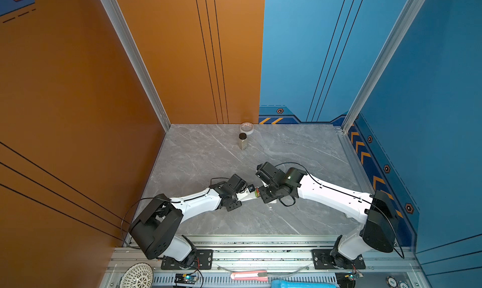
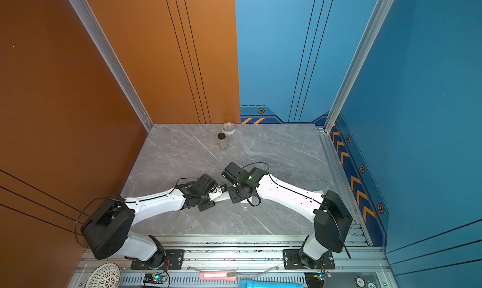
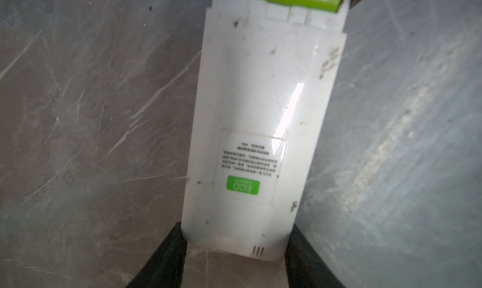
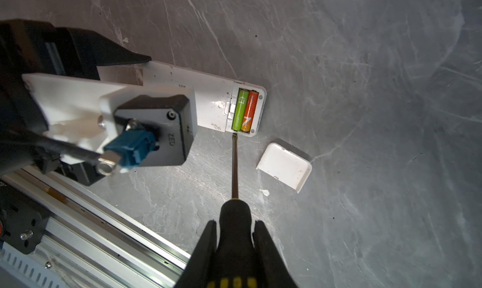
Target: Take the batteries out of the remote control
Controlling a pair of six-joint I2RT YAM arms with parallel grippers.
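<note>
Remote control (image 4: 208, 91) sits pinched in your left gripper (image 3: 236, 232) (so it cannot slide); your right gripper (image 4: 234, 225) pinches the screwdriver (image 4: 234, 164), tip beside its batteries (image 4: 245, 110).

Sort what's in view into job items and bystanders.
Job: remote control, green battery, orange battery, detached cover, screwdriver in right gripper, left gripper holding the remote.
Lying about: black-capped bottle, tape roll.
</note>
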